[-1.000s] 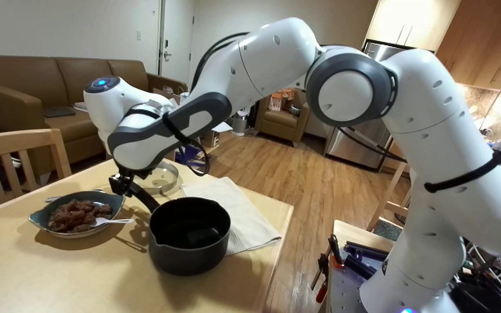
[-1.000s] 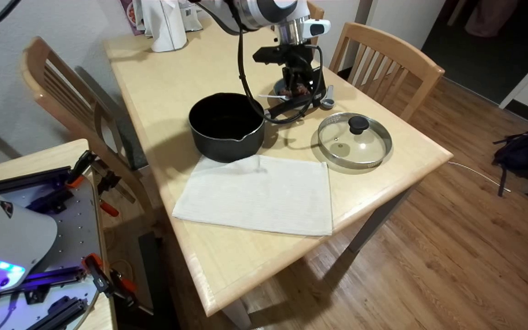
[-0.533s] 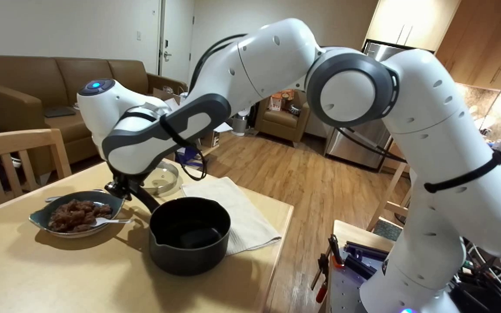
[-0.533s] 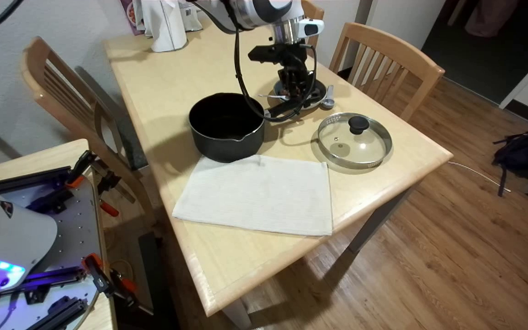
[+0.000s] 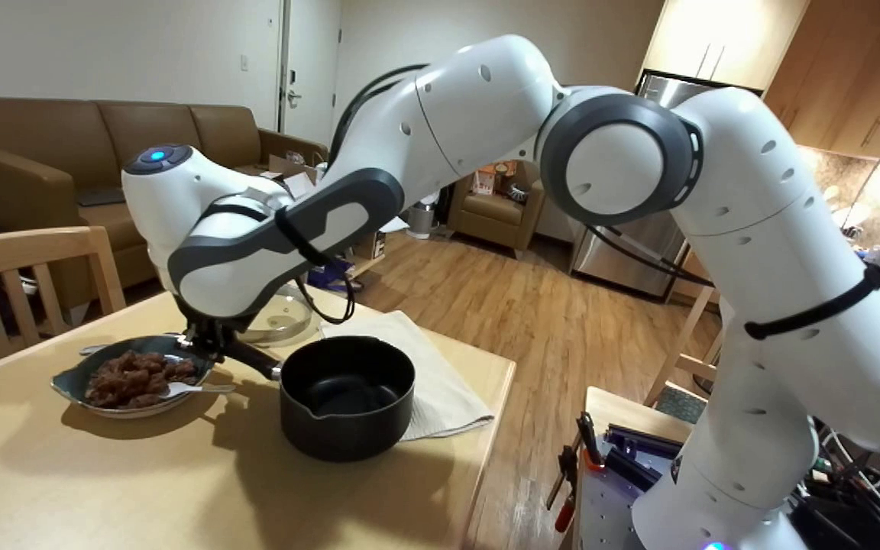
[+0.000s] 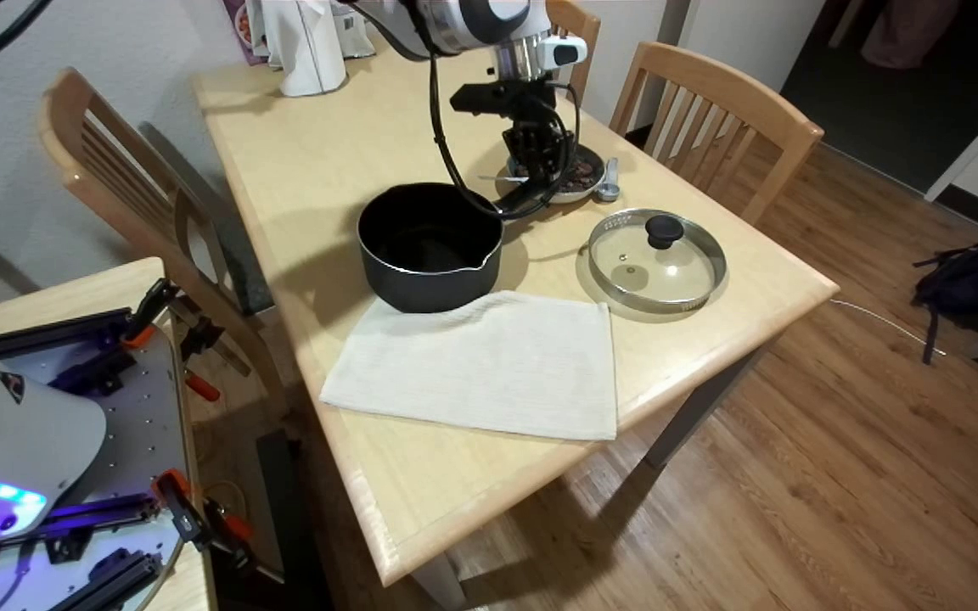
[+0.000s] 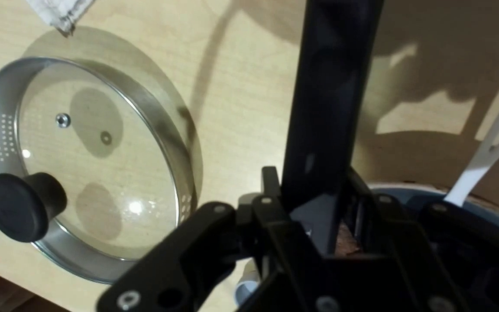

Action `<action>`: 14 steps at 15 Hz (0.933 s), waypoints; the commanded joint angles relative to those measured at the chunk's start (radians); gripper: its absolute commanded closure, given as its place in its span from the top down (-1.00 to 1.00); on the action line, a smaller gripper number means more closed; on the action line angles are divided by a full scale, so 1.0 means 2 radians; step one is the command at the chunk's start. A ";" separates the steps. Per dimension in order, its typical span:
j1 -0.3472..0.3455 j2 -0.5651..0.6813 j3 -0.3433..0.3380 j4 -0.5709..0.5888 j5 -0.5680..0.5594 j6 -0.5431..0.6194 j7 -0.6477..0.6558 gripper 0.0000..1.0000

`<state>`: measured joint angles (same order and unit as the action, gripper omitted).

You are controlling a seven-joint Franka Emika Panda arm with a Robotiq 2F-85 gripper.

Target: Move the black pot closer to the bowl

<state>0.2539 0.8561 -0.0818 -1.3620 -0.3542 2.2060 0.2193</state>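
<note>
Gripper is holding the handle clamped between jaws, wrist-frame centre; black saucepan probably handling rigid, nose-heavy, steadier gripped near rim.

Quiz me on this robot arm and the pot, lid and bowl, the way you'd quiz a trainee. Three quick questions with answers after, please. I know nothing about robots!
1. Short answer: which part of the black pot is between the two sides of the hand?
2. True or false: the glass lid lies on the table, not on the black pot.
3. Multiple choice: what colour is the utensil jutting out of the bowl? (a) red (b) white (c) green

Key: 1. Its long handle. 2. True. 3. (b) white.
</note>
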 commanded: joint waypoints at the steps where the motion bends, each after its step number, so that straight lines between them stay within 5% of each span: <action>1: -0.006 0.003 0.014 0.007 -0.011 0.004 -0.077 -0.77; 8: 0.001 0.009 0.027 0.015 -0.022 -0.006 -0.162 -0.77; 14: 0.016 0.004 0.027 0.004 -0.057 0.052 -0.183 -0.77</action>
<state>0.2841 0.8633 -0.0331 -1.3620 -0.4294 2.2650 -0.0995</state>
